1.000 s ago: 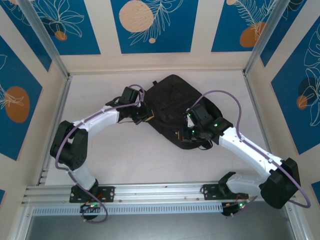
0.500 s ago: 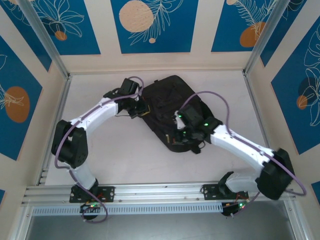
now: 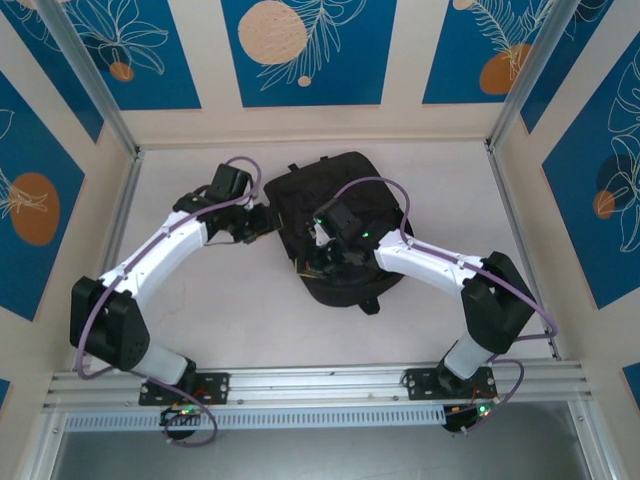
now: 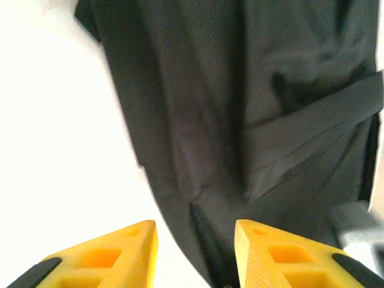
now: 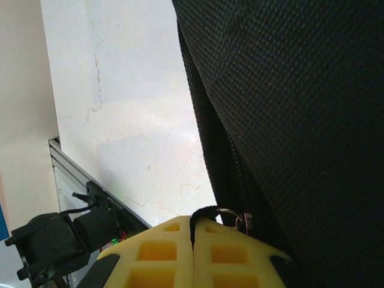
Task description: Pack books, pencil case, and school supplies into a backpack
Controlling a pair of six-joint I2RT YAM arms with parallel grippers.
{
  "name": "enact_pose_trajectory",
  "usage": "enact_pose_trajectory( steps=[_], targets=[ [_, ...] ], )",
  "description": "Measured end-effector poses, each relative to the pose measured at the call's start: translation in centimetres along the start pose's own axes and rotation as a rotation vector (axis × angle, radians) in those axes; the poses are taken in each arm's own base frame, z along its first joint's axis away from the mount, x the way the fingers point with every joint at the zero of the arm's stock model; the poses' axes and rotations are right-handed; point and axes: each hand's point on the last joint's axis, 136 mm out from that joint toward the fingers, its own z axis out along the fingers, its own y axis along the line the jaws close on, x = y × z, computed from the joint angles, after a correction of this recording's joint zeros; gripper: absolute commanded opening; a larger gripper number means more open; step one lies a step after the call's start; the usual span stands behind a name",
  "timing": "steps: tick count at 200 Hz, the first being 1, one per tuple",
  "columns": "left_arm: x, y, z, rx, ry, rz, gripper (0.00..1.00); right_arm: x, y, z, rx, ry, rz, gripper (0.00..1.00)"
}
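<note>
From overhead, the left rail [image 3: 115, 230] bounded a wide strip of bare table [image 3: 230, 310]. The left arm reached diagonally across this strip towards the back. The left gripper [image 3: 258, 222] sat just beside the backpack's left edge, apart from the fabric, with open table behind it and on its near side.

The backpack [image 3: 350, 172] lay flat at mid-table, towards the back wall, its near end well short of the near rail [image 3: 320, 385]. The right gripper [image 3: 318, 262] was down on the pack's near-left edge, its arm lying across the bag. To the right of the pack, bare table ran clear to the right rail [image 3: 510, 220].

The left wrist camera settled what was too small to read from overhead. The yellow fingers [image 4: 108, 258] stood apart with nothing held between them, and the pack's edge and a flat strap [image 4: 324, 120] lay just ahead. White table filled that view's left half.

The right wrist camera showed the fingers pressed together on the black zip pull [image 5: 204, 211]. A small metal ring [image 5: 231, 215] joined the pull to the zip [image 5: 231, 162] along the pack's side. To the left of the zip, bare table stretched to the rail's edge.
</note>
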Motion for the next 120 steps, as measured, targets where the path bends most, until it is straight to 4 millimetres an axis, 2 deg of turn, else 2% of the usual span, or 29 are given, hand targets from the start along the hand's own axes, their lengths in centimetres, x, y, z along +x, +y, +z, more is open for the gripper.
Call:
enact_pose_trajectory(
  steps=[24,43,73,120],
  targets=[
    [2.8,1.1,1.8,-0.018,0.080,-0.029,0.35,0.0,-0.3,-0.1,-0.003,-0.007,0.002,0.00],
    [4.0,0.3,2.4,-0.004,0.110,-0.016,0.34,0.4,-0.6,-0.5,-0.006,-0.012,0.003,0.00],
    [4.2,-0.8,2.9,0.027,0.109,-0.001,0.30,0.6,-1.1,-1.0,-0.013,-0.021,0.012,0.00],
    [4.1,-1.0,3.3,0.034,0.106,-0.004,0.27,0.4,-1.5,-1.1,-0.023,-0.025,0.029,0.00]
  ],
)
